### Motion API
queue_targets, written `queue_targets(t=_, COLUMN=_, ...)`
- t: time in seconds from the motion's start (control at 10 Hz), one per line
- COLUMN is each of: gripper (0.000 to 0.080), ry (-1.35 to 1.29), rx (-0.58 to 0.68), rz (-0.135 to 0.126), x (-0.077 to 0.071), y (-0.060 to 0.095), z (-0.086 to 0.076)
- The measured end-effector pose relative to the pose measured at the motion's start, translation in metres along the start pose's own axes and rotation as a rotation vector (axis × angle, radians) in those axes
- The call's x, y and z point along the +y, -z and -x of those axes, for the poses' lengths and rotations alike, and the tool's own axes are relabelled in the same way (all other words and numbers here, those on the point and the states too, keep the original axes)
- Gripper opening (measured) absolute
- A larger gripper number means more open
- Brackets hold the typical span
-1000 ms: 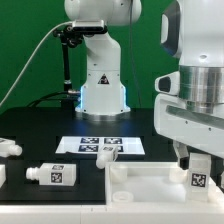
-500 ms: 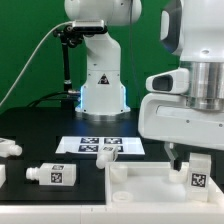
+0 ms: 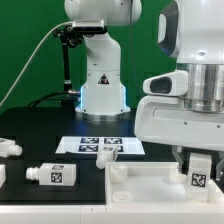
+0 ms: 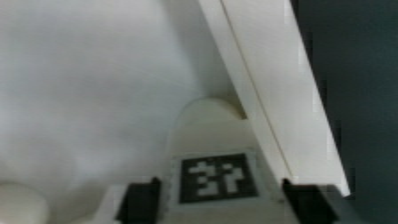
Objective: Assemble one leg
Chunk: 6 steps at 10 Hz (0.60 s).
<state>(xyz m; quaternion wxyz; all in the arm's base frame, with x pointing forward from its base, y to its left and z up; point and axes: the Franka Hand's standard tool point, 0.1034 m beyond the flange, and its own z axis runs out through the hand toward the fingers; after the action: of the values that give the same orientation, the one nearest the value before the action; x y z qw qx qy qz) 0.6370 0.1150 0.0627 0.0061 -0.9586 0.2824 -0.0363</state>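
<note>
Leg [image 4: 217,165], tagged, clamped between fingers of gripper [image 4: 217,200], upright over white tray part [image 3: 150,180] near rim.

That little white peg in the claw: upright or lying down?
Upright. The leg stands vertically between the fingers of the gripper, over the white tray; another leg lies flat.
</note>
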Motion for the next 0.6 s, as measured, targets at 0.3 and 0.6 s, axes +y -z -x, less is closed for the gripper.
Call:
queue_targets(t=0.3, gripper=0.0282, ry=-0.332, rx=0.029, rz=-0.006, x=-0.002, y=-0.001, z=-0.0004)
queue_targets(t=0.6, gripper=0.0282, ry=-0.718, rx=0.017, rz=-0.022, x=-0.0028, y=-0.0012, z=-0.0004)
